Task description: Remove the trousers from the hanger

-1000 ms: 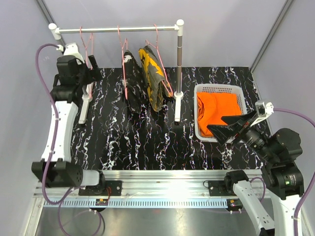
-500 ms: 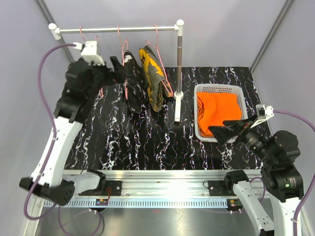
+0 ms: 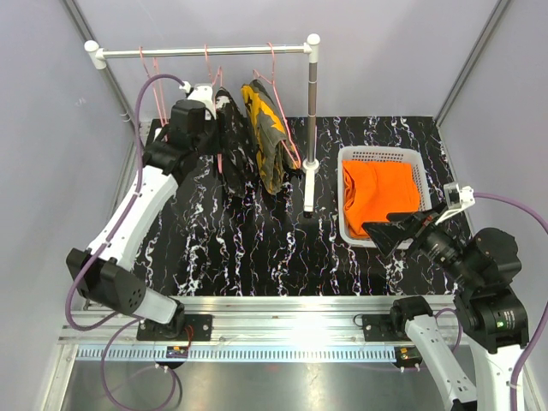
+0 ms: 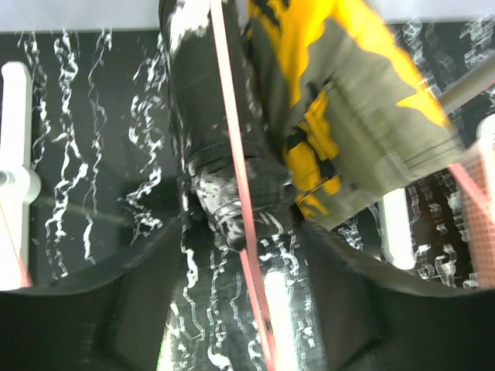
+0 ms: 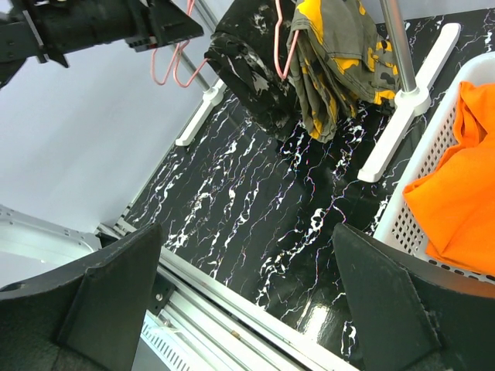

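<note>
Surface: a table top (image 3: pixel 257 240), black with white marble-like veins, fills the middle of the top view.
Near edge: a ribbed aluminium rail (image 3: pixel 291 330) runs across the table's width.
On the rail: a left mounting plate (image 3: pixel 195 326) and a right mounting plate (image 3: pixel 379 326), both black, set well apart.
Back of the table: a white clothes rack (image 3: pixel 313 86) stands on two long white feet.
Feet: the right foot (image 3: pixel 308 188) lies front to back near the basket; the left foot (image 5: pixel 199 116) lies parallel, well apart from it.
Right side: a white perforated basket (image 3: pixel 381 155) sits flat on the black surface.
</note>
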